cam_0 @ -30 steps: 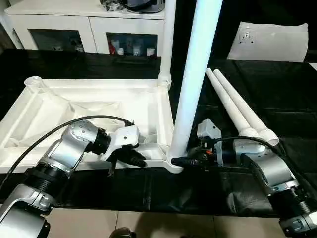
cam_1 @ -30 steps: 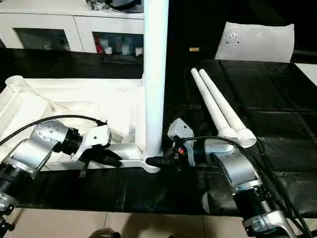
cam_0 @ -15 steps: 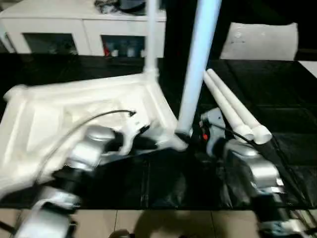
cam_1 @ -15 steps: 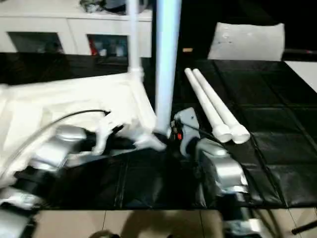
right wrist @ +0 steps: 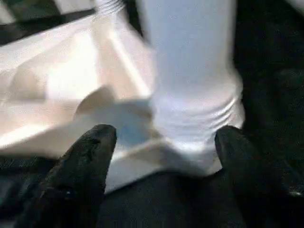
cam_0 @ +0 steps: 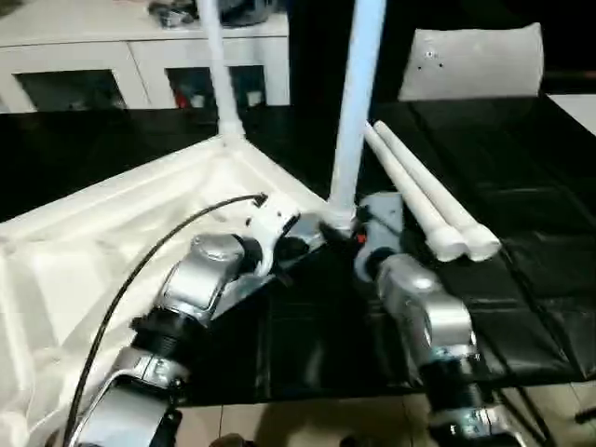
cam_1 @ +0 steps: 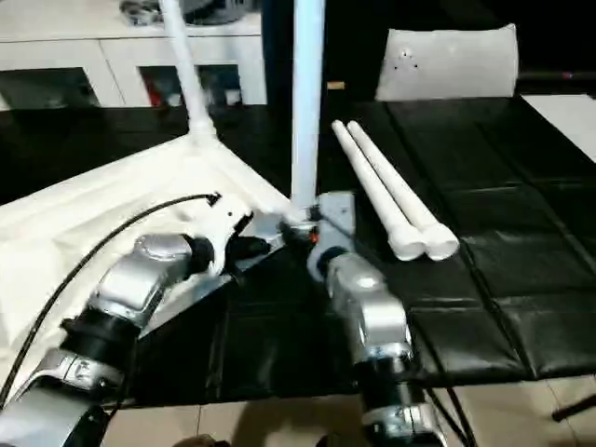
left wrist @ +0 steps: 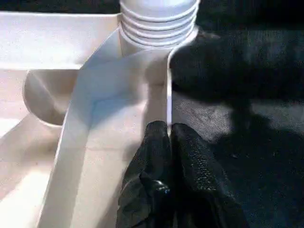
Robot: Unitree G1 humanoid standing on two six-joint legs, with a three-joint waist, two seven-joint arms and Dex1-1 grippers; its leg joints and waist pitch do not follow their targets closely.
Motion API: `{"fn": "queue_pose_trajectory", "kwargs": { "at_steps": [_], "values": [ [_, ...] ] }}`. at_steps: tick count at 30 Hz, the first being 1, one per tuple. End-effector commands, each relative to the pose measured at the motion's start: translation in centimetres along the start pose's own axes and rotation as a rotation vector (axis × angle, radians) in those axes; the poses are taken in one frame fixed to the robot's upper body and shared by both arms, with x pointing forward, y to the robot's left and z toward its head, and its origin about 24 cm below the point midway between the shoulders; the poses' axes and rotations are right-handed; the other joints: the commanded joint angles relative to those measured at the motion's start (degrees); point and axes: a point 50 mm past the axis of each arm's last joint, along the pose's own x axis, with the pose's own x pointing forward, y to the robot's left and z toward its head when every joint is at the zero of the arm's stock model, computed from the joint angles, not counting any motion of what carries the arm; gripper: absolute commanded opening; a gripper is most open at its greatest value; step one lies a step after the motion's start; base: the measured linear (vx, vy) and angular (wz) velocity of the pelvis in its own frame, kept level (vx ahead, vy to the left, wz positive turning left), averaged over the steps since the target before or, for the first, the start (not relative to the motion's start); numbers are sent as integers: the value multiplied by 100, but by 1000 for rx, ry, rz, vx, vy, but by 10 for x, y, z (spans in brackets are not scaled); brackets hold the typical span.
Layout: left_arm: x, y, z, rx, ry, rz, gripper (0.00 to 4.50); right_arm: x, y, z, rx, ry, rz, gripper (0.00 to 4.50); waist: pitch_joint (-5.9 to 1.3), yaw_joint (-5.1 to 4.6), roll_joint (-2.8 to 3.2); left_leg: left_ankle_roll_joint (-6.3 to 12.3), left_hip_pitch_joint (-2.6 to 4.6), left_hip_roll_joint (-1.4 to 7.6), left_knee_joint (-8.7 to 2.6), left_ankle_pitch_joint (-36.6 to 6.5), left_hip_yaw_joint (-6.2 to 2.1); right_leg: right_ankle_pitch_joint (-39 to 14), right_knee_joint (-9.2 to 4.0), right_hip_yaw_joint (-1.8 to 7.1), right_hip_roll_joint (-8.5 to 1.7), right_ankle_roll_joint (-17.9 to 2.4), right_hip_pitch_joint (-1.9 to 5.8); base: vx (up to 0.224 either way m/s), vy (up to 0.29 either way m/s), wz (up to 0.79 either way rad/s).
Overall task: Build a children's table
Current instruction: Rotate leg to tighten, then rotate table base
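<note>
The white table top [cam_0: 102, 233] lies underside up and skewed on the black surface. One leg [cam_0: 218, 74] stands in its far corner socket. A second leg [cam_0: 358, 93] stands in the corner socket nearest my grippers. Two loose legs [cam_0: 421, 197] lie side by side to the right. My left gripper [cam_0: 303, 244] is shut on the top's thin rim [left wrist: 167, 95] just beside that socket, its fingers [left wrist: 190, 161] pinching the edge. My right gripper [right wrist: 164, 147] is open, with one finger [right wrist: 88, 159] on either side of the leg's ribbed base [right wrist: 192, 118].
A white cabinet with glass doors [cam_0: 140, 65] stands behind the black surface. A flat white sheet with a round fitting [cam_0: 470, 60] lies at the back right. The black surface's front edge [cam_0: 307, 396] runs just before the light floor.
The table top has swung round on the black surface, its near right corner moving away from me. Both grippers went along with that corner. The head camera has shifted too.
</note>
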Motion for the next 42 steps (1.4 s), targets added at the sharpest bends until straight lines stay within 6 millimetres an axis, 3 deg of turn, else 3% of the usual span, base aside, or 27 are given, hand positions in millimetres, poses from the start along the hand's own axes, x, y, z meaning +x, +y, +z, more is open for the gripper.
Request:
{"fn": "queue_pose_trajectory", "kwargs": {
  "at_steps": [1, 3, 4, 6, 7, 9, 12, 13, 17, 19, 20, 21, 22, 23, 24, 25, 26, 28, 29, 30, 31, 32, 34, 35, 40, 41, 42],
  "values": [
    [-5, 6, 26, 102, -95, -10, 0, -7, -3, 5, -31, -17, 20, 404, -486, 31, 63, 350, 33, 242, -331, -550, -136, -696, -375, 331, -487, -891, 399, 0, 0, 0],
    [-4, 9, 27, 127, -107, -10, 0, -15, -11, 7, -52, -37, 10, 421, -481, 23, 75, 379, 31, 248, -325, -543, -127, -604, -358, 332, -496, -971, 397, 0, 0, 0],
    [-4, 12, 28, 128, -117, 5, 0, -20, -16, 8, -48, -47, -13, 433, -454, 39, 74, 402, 48, 229, -325, -659, -106, -796, -427, 332, -484, -900, 378, 0, 0, 0],
    [-3, 16, 30, 138, -135, 21, 0, -30, -22, 8, -38, -58, -31, 440, -448, 33, 48, 372, 39, 229, -340, -754, -111, -991, -433, 327, -491, -872, 398, 0, 0, 0],
    [-3, 19, 33, 113, -163, 33, 0, -35, -24, 9, -45, -64, -42, 448, -447, 49, 66, 347, 57, 223, -338, -828, -113, -1219, -452, 325, -504, -797, 396, 0, 0, 0],
    [-4, 27, 43, 55, -248, 74, 43, -42, -27, 8, -49, -63, -65, 450, -436, 50, 47, 331, 50, 213, -342, -882, -111, -1467, -494, 310, -494, -706, 393, 0, 0, 0],
    [-8, 34, 53, 13, -305, 89, 65, -45, -26, 7, -77, -48, -52, 450, -426, 48, 25, 295, 60, 231, -347, -969, -123, -1648, -500, 302, -505, -752, 382, 0, 0, 0],
    [-16, 42, 58, 4, -334, 133, 89, -45, -19, 10, -85, -37, -18, 450, -398, 34, 4, 286, 62, 219, -356, -1103, -121, -1864, -521, 292, -503, -721, 377, 0, 0, 0],
    [-33, 57, 58, -8, -330, 226, 97, -42, -2, 12, -89, -12, 50, 450, -380, -41, 18, 285, 72, 179, -350, -1167, -122, -2423, -569, 286, -495, -501, 360, 0, 0, 0],
    [-59, 72, 50, 28, -265, 337, 97, -38, 13, 11, -102, 14, 83, 450, -399, -68, 18, 247, 34, 218, -375, -1057, -153, -2266, -511, 293, -496, -506, 371, 0, 0, 0],
    [-67, 76, 47, 43, -239, 366, 97, -37, 17, 11, -100, 21, 91, 450, -396, -110, 54, 215, 25, 226, -389, -1095, -161, -2260, -505, 286, -480, -482, 350, 0, 0, 0],
    [-71, 77, 46, 50, -228, 376, 97, -36, 18, 12, -99, 24, 94, 450, -399, -106, 76, 192, 68, 231, -379, -1165, -161, -2307, -522, 291, -484, -472, 316, 0, 0, 0],
    [-91, 84, 34, 70, -169, 432, 97, -34, 24, 11, -113, 33, 100, 450, -412, -106, 28, 129, 113, 258, -374, -1168, -157, -2161, -492, 319, -494, -553, 293, 0, 0, 0],
    [-106, 88, 26, 83, -129, 468, 97, -33, 27, 11, -124, 41, 103, 450, -398, -119, 84, 88, 67, 275, -407, -1126, -168, -2017, -449, 324, -481, -601, 305, 0, 0, 0],
    [-128, 92, 12, 98, -49, 518, 97, -33, 34, 13, -129, 45, 122, 450, -396, -115, 102, 62, 90, 282, -410, -1178, -175, -1992, -447, 322, -480, -601, 281, 0, 0, 0],
    [-142, 93, 4, 108, 5, 548, 70, -32, 39, 14, -131, 48, 136, 450, -406, -153, 91, -14, 51, 306, -432, -1152, -203, -1769, -359, 346, -508, -668, 327, 0, 0, 0],
    [-164, 94, -10, 150, 123, 596, 62, -34, 44, 15, -131, 63, 168, 450, -394, -154, 82, -10, 119, 288, -421, -1200, -159, -1795, -398, 353, -464, -634, 255, 0, 0, 0],
    [-178, 94, -18, 179, 199, 625, 62, -34, 46, 16, -147, 65, 170, 450, -379, -144, 108, -31, 127, 289, -432, -1233, -161, -1809, -391, 373, -474, -663, 251, 0, 0, 0],
    [-203, 94, -27, 176, 286, 671, 62, -34, 50, 17, -151, 74, 180, 450, -354, -109, 59, -53, 177, 288, -431, -1346, -128, -1908, -440, 384, -453, -653, 192, 0, 0, 0],
    [-215, 94, -31, 164, 318, 700, 62, -34, 52, 18, -151, 77, 187, 450, -357, -86, 76, -101, 150, 301, -446, -1362, -160, -1887, -385, 393, -488, -678, 233, 0, 0, 0],
    [-215, 94, -31, 164, 318, 700, 32, -34, 52, 18, -151, 77, 187, 450, -333, -72, 71, -122, 162, 300, -480, -1491, -154, -2047, -403, 388, -466, -650, 198, 0, 0, 0],
    [-230, 93, -36, 159, 365, 740, 21, -34, 55, 18, -153, 84, 194, 450, -312, -56, 15, -193, 200, 302, -482, -1721, -156, -2235, -442, 392, -474, -606, 167, 0, 0, 0],
    [-237, 91, -41, 147, 388, 757, 21, -33, 59, 19, -147, 86, 201, 450, -289, -25, 64, -277, 227, 296, -506, -2007, -174, -2490, -483, 398, -479, -508, 141, 0, 0, 0],
    [-237, 91, -41, 145, 389, 757, 21, -33, 59, 19, -147, 86, 201, 450, -272, -32, 39, -315, 216, 287, -522, -2159, -193, -2604, -491, 402, -493, -471, 154, 0, 0, 0],
    [-233, 80, -47, 109, 390, 739, 21, -32, 64, 24, -145, 79, 211, 450, -276, -55, 39, -344, 235, 261, -515, -2395, -216, -2896, -543, 410, -498, -320, 138, 0, 0, 0],
    [-232, 79, -47, 105, 385, 738, 21, -32, 64, 24, -143, 81, 209, 450, -271, -47, 92, -340, 240, 251, -510, -2407, -221, -2936, -547, 409, -498, -298, 134, 0, 0, 0],
    [-228, 77, -48, 97, 386, 710, 21, -33, 62, 25, -151, 74, 198, 450, -269, -69, 45, -320, 226, 245, -509, -2376, -218, -2969, -561, 401, -496, -270, 153, 0, 0, 0]
  ]
}}
